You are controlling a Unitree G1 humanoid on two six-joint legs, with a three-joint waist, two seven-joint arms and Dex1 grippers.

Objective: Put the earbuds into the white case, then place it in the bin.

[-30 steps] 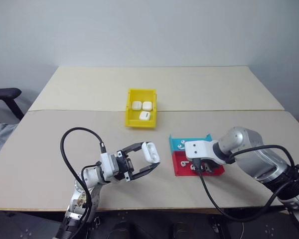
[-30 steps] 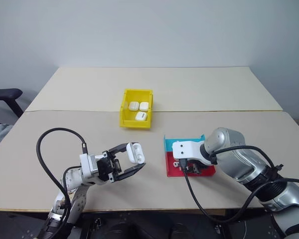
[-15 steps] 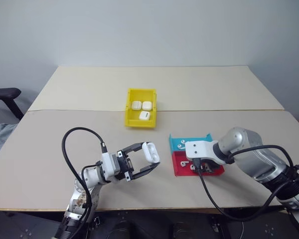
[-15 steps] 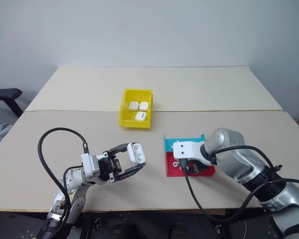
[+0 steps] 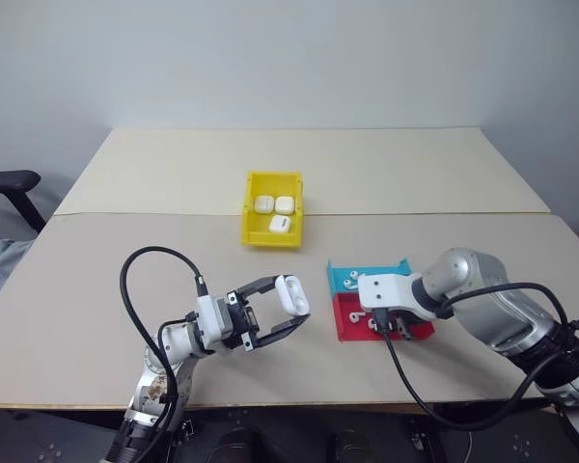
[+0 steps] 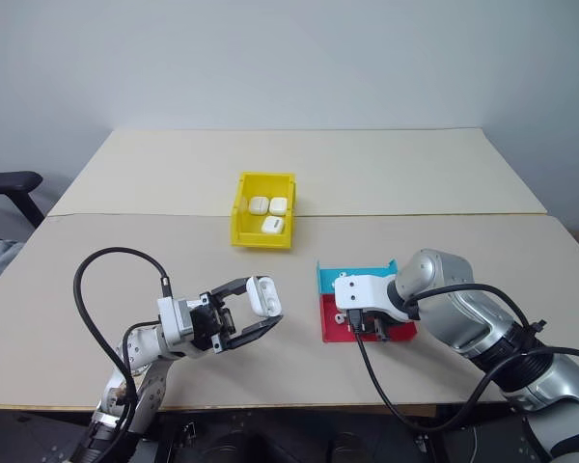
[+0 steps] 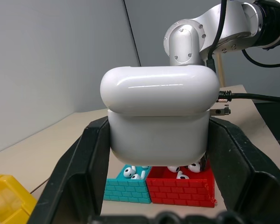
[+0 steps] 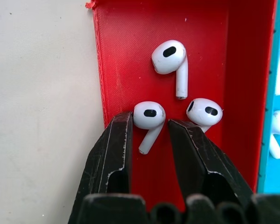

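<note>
My left gripper [image 5: 288,305] is shut on the white case [image 5: 291,292], holding it above the table at the front left; its black fingers [image 7: 86,158] press both sides of the case [image 7: 158,116]. My right gripper [image 8: 149,122] points down into the red half of the tray [image 8: 121,56], its fingers [image 8: 115,149] closed against the head of one earbud [image 8: 149,115]. Two more earbuds [image 8: 170,58] lie loose beside it on the red floor. The yellow bin [image 5: 261,236] stands further back at the centre.
Three white cases [image 5: 280,223] lie in the bin. The blue half of the tray [image 5: 343,278] holds more earbuds [image 8: 277,126]. A black cable [image 5: 135,280] loops up from my left arm. An office chair armrest [image 5: 5,180] sits off the table's left.
</note>
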